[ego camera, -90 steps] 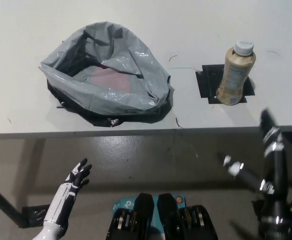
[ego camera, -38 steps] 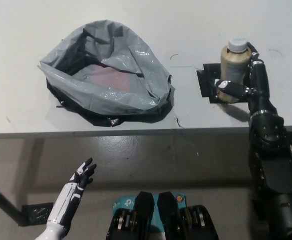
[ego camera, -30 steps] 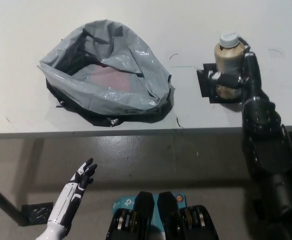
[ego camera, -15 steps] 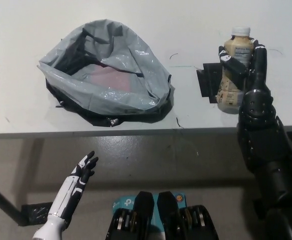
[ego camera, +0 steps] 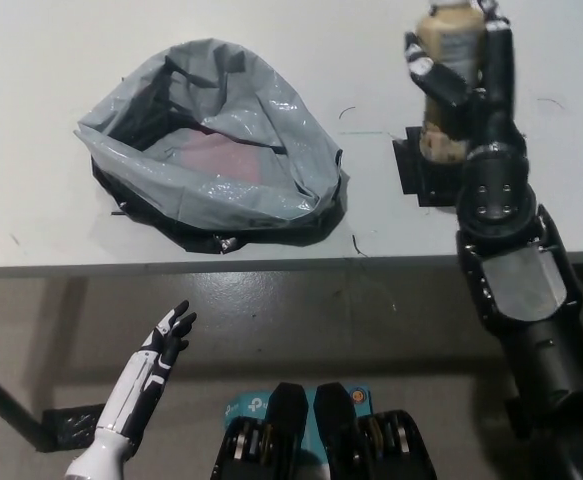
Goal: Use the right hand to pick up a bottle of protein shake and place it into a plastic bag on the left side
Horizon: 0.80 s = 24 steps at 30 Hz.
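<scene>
A beige protein shake bottle is lifted off the table at the top right, its cap cut off by the picture's top edge. My black right hand is shut on it, fingers wrapped round its body. Below it on the table lies the black tape square where it stood. The grey plastic bag lies open on the left part of the white table, a reddish patch showing inside. My white left hand rests open below the table's front edge at lower left.
The table's front edge runs across the middle of the picture, with grey floor below it. A black table leg and foot show at the bottom left.
My right hand reached up to the bottle, closed round it and has raised it off the black tape square toward the top of the picture. The left hand barely moved.
</scene>
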Available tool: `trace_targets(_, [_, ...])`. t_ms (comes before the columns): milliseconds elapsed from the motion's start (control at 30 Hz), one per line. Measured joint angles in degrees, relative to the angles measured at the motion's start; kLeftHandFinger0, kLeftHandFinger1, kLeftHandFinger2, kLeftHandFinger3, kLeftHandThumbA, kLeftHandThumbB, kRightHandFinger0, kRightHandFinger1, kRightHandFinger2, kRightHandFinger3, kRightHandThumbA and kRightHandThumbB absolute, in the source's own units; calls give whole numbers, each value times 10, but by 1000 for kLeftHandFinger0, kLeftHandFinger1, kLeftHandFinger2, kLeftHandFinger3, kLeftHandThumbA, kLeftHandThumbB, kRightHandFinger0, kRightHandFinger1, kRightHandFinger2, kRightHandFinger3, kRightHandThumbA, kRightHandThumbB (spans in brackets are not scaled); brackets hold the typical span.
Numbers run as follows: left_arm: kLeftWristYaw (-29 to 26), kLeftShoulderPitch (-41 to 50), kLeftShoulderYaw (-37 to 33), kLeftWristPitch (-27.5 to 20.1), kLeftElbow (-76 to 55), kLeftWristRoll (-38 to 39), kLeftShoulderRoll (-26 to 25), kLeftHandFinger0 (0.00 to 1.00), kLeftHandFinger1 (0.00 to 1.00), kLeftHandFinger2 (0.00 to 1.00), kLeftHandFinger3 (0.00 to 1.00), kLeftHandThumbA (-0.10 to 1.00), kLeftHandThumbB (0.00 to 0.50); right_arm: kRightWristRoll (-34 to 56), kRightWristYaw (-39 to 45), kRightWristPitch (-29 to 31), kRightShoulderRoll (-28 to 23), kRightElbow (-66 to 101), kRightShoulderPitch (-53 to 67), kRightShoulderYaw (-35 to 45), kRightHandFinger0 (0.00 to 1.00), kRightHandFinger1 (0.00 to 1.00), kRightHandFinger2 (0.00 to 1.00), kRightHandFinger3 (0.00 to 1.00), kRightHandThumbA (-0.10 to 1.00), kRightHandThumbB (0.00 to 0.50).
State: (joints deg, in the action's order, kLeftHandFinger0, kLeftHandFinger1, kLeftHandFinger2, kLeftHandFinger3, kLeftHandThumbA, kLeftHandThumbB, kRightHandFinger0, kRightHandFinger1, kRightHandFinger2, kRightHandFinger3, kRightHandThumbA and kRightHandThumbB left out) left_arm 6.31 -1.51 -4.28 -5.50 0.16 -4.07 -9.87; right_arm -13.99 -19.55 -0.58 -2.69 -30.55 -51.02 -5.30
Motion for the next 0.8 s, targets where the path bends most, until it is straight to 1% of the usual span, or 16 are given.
trace_targets(100, [1, 0, 0, 0, 0, 0, 0, 1000, 1000, 1000, 1000, 1000, 194, -29, 18, 0, -1, 16, -10, -57, 0, 428, 807, 988, -100, 110])
trace_targets(133, [1, 0, 0, 0, 0, 0, 0, 1000, 1000, 1000, 1000, 1000, 187, -40, 24, 1, -1, 19, -16, -78, 0, 409, 789, 979, -100, 139])
trace_targets(167, [1, 0, 0, 0, 0, 0, 0, 1000, 1000, 1000, 1000, 1000, 181, -51, 28, 1, -1, 19, -23, -96, 0, 381, 762, 930, -100, 155])
trace_targets(200, [1, 0, 0, 0, 0, 0, 0, 1000, 1000, 1000, 1000, 1000, 189, -57, 30, 2, -1, 19, -27, -107, 0, 371, 752, 924, -100, 152])
trace_targets(233, [1, 0, 0, 0, 0, 0, 0, 1000, 1000, 1000, 1000, 1000, 188, -74, 32, 2, 1, 19, -38, -131, 0, 373, 754, 922, -100, 144])
trace_targets(267, [2, 0, 0, 0, 0, 0, 0, 1000, 1000, 1000, 1000, 1000, 179, -83, 33, 3, 2, 18, -45, -144, 0, 381, 760, 930, -100, 158])
trace_targets(300, [2, 0, 0, 0, 0, 0, 0, 1000, 1000, 1000, 1000, 1000, 170, -91, 34, 4, 4, 17, -50, -153, 0, 394, 777, 946, -100, 149])
trace_targets(333, [3, 0, 0, 0, 0, 0, 0, 1000, 1000, 1000, 1000, 1000, 170, -103, 35, 6, 7, 8, -61, -170, 0, 413, 801, 964, -100, 165])
trace_targets(400, [4, 0, 0, 0, 0, 0, 0, 1000, 1000, 1000, 1000, 1000, 169, -128, 37, 14, 18, -31, -93, -207, 0, 421, 826, 974, -100, 151])
trace_targets(467, [5, 0, 0, 0, 0, 0, 0, 1000, 1000, 1000, 1000, 1000, 162, -141, 38, 20, 27, -68, -114, -228, 0, 408, 823, 912, -100, 186])
trace_targets(500, [5, 0, -1, 0, 0, 0, 0, 1000, 1000, 1000, 1000, 1000, 161, -153, 37, 27, 36, -101, -132, -245, 0, 369, 827, 869, -100, 198])
trace_targets(567, [5, 0, -1, 0, 0, -1, 0, 1000, 1000, 1000, 1000, 1000, 164, -171, 35, 39, 56, -165, -161, -270, 0, 342, 823, 860, -100, 202])
trace_targets(667, [6, 1, -1, 0, -1, -1, 0, 1000, 1000, 1000, 1000, 1000, 173, -191, 23, 59, 83, -254, -197, -295, 0, 334, 834, 871, -100, 216])
trace_targets(700, [6, 1, -1, 0, -1, -1, 0, 1000, 1000, 1000, 1000, 1000, 180, -195, 18, 65, 90, -280, -207, -300, 0, 327, 820, 900, -100, 206])
trace_targets(767, [7, 1, -2, 0, -1, -2, 0, 1000, 1000, 1000, 1000, 1000, 196, -204, 9, 80, 105, -331, -227, -306, 0, 343, 855, 969, -100, 203])
trace_targets(800, [7, 1, -3, 0, -1, -2, 0, 1000, 1000, 1000, 1000, 1000, 200, -206, 4, 85, 110, -347, -235, -307, 0, 335, 845, 949, -100, 207])
